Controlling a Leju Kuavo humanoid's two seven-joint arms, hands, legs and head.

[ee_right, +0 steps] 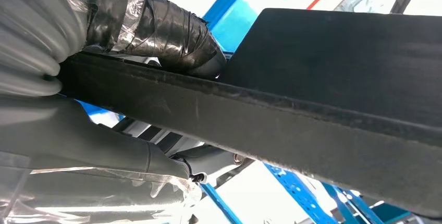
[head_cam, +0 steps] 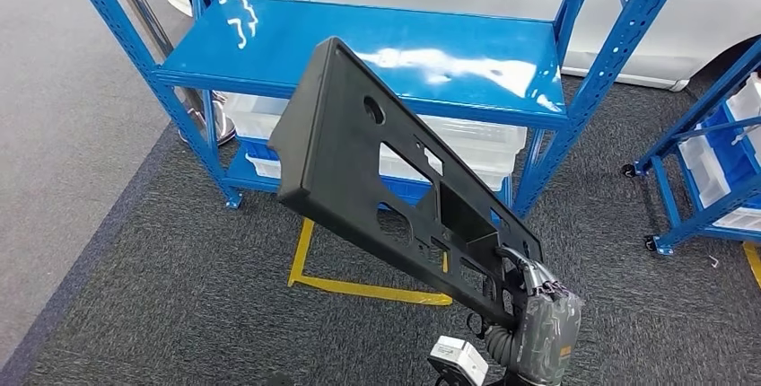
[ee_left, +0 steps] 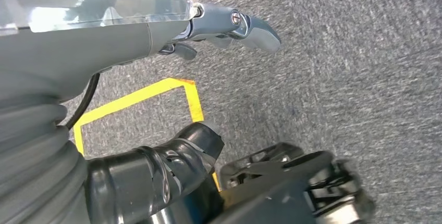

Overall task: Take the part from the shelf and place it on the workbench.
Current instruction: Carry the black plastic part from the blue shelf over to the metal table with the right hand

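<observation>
The right hand grips one end of the long black moulded plastic panel with cut-out openings, fingers wrapped over its edge near the lower corner, so the whole part juts up and away from the robot at a slant. In the right wrist view the taped thumb presses on one face of the panel's thick rim while the rest of the hand lies under it. The part is in the air, clear of the glossy blue metal shelf rack that stands just behind it; that rack's top board is bare and bright with reflections, and pale plastic bins sit on the level below.

The left hand hangs low over the grey carpet with nothing in it; its fingers look loosely extended.

To my eye the pick-up is done and the carry is the step in hand. No workbench is in sight from here, so the next move likely calls for turning the body away from the rack and walking, keeping the held end firm, since a long panel gripped at one end will want to swing or sag. The yellow tape marking on the floor lies between robot and rack.
</observation>
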